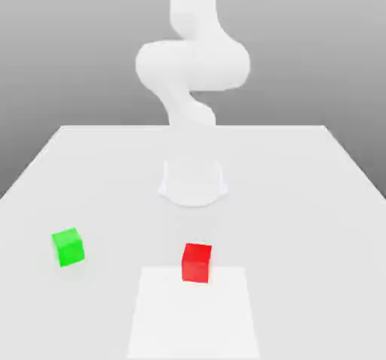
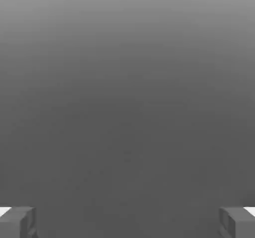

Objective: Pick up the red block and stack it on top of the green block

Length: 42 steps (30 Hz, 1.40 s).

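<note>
2 gripper fingers [image 2: 19,223] wide apart against grey

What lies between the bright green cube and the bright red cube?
Only bare white tabletop lies between them, in the exterior view.

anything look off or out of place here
Nothing looks spilled or damaged. The red block sits upright, overlapping the far edge of the pale square on the table, and the green block sits turned at an angle to it, which seems ordinary before stacking.

A simulated robot workspace: a white arm [image 1: 193,65] (jointed, smooth) above a plain pale tabletop [image 1: 301,223].
</note>
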### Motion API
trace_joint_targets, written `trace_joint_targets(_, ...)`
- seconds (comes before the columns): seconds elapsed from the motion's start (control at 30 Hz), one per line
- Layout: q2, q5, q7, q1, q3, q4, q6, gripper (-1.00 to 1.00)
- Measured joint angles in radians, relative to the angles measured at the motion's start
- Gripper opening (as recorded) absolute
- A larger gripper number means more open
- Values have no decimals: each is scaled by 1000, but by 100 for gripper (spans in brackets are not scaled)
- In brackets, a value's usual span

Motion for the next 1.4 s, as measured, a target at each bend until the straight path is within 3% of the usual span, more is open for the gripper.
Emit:
trace_joint_targets(0.43,371,16,101,-19,40,-437,314,0)
trace_joint_targets(0.57,557,20,137,-24,50,-571,462,0)
trace_joint_targets(0.8,878,-42,193,-2,10,-573,728,0)
trace_joint_targets(0.83,902,-44,193,4,4,-570,748,-100)
trace_joint_targets(1.07,901,-49,198,3,4,-570,748,-100)
trace_joint_targets(1.3,672,1,162,2,21,-602,550,-100)
trace_joint_targets(1.4,600,-7,143,-36,-21,-599,477,-100)
